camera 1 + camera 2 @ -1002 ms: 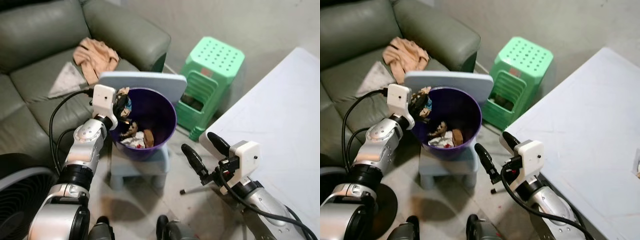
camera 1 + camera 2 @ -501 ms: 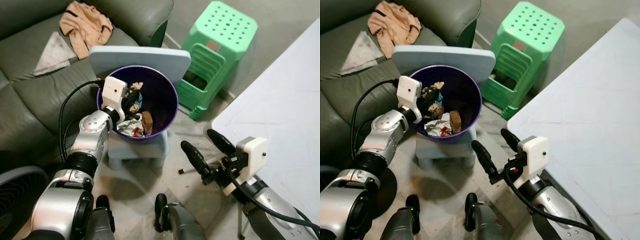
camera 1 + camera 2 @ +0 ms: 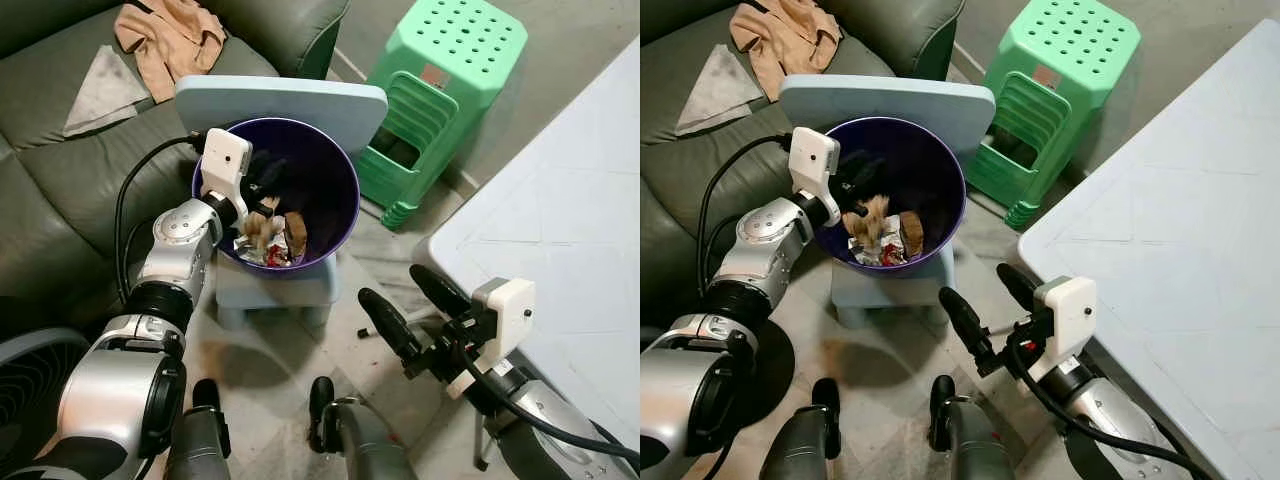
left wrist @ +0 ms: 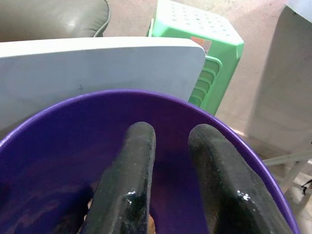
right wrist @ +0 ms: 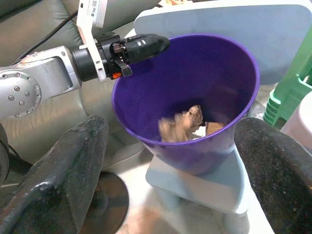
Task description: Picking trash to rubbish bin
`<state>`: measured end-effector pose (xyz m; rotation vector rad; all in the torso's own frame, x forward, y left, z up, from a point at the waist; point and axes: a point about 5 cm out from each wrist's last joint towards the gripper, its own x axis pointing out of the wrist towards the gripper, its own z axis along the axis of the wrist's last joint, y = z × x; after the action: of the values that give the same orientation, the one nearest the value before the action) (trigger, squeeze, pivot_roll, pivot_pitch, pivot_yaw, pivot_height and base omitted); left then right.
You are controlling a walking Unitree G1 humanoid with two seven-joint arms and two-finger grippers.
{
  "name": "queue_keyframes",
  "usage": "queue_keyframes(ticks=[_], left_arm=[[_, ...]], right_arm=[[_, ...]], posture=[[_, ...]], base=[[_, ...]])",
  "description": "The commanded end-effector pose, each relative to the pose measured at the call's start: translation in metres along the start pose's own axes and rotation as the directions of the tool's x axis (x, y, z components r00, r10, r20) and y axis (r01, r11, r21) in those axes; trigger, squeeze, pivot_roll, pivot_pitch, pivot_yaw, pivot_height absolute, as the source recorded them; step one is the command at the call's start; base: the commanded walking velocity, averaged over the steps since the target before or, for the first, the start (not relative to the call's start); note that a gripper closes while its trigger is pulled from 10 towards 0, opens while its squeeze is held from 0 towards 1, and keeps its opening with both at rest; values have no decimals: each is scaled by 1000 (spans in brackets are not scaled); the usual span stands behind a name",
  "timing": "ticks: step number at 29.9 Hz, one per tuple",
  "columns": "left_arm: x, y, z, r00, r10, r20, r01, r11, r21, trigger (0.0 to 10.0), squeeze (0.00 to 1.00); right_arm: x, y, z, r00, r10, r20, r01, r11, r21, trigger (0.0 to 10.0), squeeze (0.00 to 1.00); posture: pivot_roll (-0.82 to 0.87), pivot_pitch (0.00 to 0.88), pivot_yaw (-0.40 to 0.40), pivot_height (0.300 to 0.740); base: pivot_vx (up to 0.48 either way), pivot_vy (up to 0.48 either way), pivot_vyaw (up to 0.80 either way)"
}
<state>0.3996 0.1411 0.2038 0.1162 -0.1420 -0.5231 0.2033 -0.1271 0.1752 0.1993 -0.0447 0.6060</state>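
The left tool [image 5: 146,45] is reaching over the near rim of the purple rubbish bin [image 3: 335,190], its two black fingers [image 4: 129,180] hanging inside the mouth with a narrow gap between them and nothing held. Just below those fingertips, a brownish crumpled piece of trash [image 5: 178,126] is showing blurred in mid-air inside the bin, above the wrappers and scraps [image 3: 270,240] lying at the bottom. The bin is sitting on a small pale blue stool [image 3: 275,290], whose flat back panel [image 3: 285,98] is rising just beyond the left tool. Farther past it, a green plastic stool [image 3: 440,90] is standing on the floor, and a grey sofa [image 3: 60,170] with a tan cloth [image 3: 165,40] on its seat is lying off to the tool's left side.

The right tool [image 3: 405,310] is hovering low, well apart from the bin, its fingers spread wide and empty, close beside the edge of a white desk [image 3: 570,220]. A black fan [image 3: 30,400] is sitting near the robot's left arm.
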Motion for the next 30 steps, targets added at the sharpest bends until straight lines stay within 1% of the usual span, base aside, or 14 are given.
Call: queue_keyframes(ticks=[1,8,14,16,21,26,27,28,29,30], left_arm=[[0,-3,-3,999,-27,-17,27,1000,6,10000,1000],[1,-3,1,999,-32,10,32,999,4,10000,1000],[0,-4,-1,999,-39,20,39,999,2,10000,1000],[-3,-7,-8,999,-35,9,35,999,-16,10000,1000],[-5,-8,-12,1000,-31,0,31,999,-13,10000,1000],[-10,-10,-20,1000,-13,-13,12,999,-45,10000,1000],[-11,-11,-23,1000,-7,-16,6,998,-62,10000,1000],[-13,-13,-25,1000,-5,-19,4,998,-56,10000,1000],[-15,-14,-26,1000,9,-10,-10,996,-91,10000,941],[-16,-15,-26,1000,19,-4,-19,993,-117,10000,941]], right_arm=[[-5,2,1,1000,-5,-12,5,1000,0,10000,0],[-5,2,0,1000,-5,-15,5,1000,2,10000,0],[-4,1,0,1000,-7,-18,7,1000,2,10000,0],[-2,-1,-3,1000,-13,-21,13,1000,1,10000,0],[0,-1,-4,1000,-15,-10,15,1000,6,10000,0],[6,-4,-6,999,-35,14,35,999,4,10000,0],[8,-6,-7,999,-44,22,44,999,4,10000,0],[10,-7,-7,998,-52,27,51,999,3,10000,0],[12,-9,-7,998,-55,34,55,998,-2,10000,0],[13,-10,-7,998,-57,39,57,998,-6,10000,0]], posture=[[-181,459,-173,740],[-178,459,-177,740],[-174,459,-176,740],[-163,455,-171,740],[-146,447,-159,740],[-116,432,-144,740],[-107,426,-138,740],[-107,426,-138,740],[-93,414,-128,740],[-93,414,-128,740]], base=[[0,0,0],[0,0,0],[0,0,0],[0,0,0],[0,0,0],[0,0,0],[0,0,0],[0,0,0],[0,0,0],[0,0,0]])
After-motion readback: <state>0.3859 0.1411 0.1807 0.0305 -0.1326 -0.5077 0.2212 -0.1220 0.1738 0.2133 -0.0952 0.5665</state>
